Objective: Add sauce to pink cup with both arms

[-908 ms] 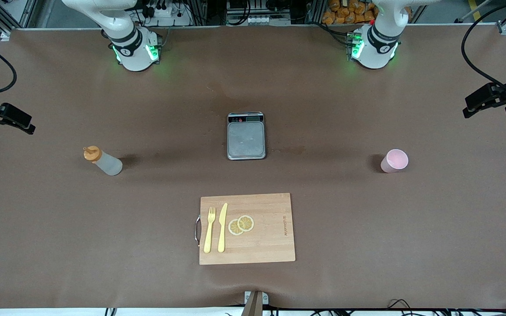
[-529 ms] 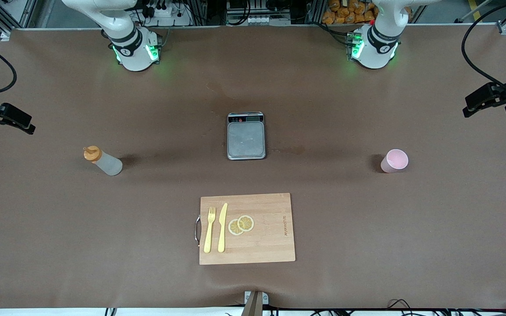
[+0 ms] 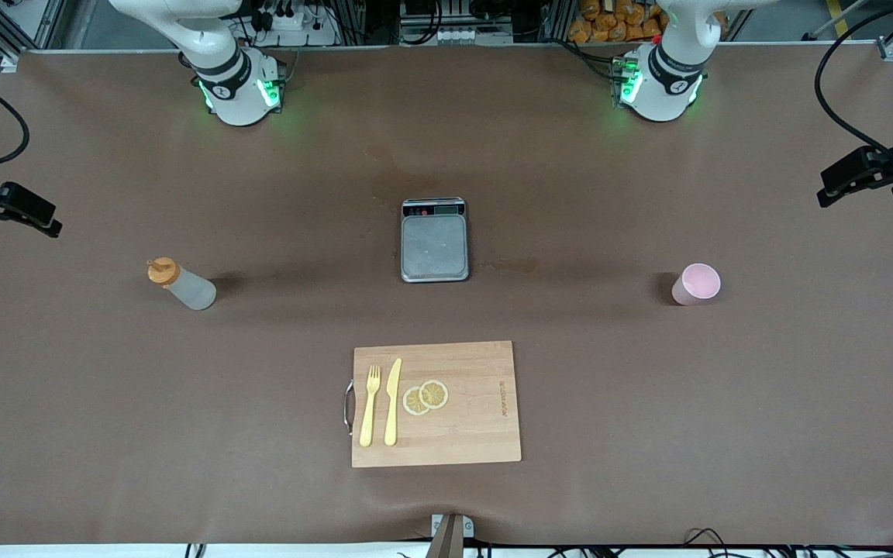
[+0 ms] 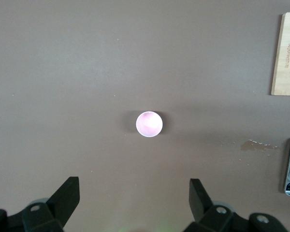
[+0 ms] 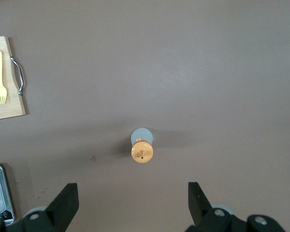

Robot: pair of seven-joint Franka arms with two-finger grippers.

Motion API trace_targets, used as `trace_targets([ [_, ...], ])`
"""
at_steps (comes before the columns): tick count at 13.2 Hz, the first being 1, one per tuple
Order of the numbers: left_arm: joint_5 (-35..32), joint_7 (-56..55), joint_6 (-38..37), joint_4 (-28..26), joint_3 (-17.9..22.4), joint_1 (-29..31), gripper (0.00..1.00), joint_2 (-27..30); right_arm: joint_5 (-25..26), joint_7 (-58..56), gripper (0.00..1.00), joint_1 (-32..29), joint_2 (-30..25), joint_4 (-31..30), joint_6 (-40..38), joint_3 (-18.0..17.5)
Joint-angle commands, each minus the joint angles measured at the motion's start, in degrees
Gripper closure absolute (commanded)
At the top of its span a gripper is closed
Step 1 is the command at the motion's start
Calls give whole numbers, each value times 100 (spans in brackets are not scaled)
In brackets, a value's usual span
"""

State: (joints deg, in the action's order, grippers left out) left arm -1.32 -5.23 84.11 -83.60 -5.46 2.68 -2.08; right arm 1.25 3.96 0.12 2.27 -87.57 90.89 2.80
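Note:
The sauce bottle [image 3: 183, 285], whitish with an orange cap, stands upright on the brown table toward the right arm's end. My right gripper [image 5: 133, 198] hangs high over the table with the bottle [image 5: 142, 145] below and ahead of its open fingers. The pink cup [image 3: 696, 284] stands upright toward the left arm's end. My left gripper [image 4: 134, 193] hangs high in the same way, open and holding nothing, with the cup [image 4: 149, 124] below and ahead of it. Both grippers are well apart from their objects.
A grey scale [image 3: 434, 246] sits mid-table between bottle and cup. Nearer the front camera lies a wooden cutting board [image 3: 477, 434] with a yellow fork [image 3: 370, 404], a knife [image 3: 393, 401] and two lemon slices [image 3: 425, 397]. A small stain [image 3: 524, 266] marks the table beside the scale.

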Motion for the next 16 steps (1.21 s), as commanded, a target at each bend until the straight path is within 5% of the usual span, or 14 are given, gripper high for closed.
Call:
trace_targets([
  [1, -114, -13, -44, -244, -43, 40, 0, 41, 104, -9, 0, -56, 37, 47, -45, -51],
  [5, -114, -48, 376, -814, -43, 49, 0, 58, 104, -10, 0, -108, 89, -41, -89, -51],
  [16, -114, -39, 3460, -3802, -52, 277, 0, 278, 42, 429, 0, -381, 423, -33, -554, -51],
])
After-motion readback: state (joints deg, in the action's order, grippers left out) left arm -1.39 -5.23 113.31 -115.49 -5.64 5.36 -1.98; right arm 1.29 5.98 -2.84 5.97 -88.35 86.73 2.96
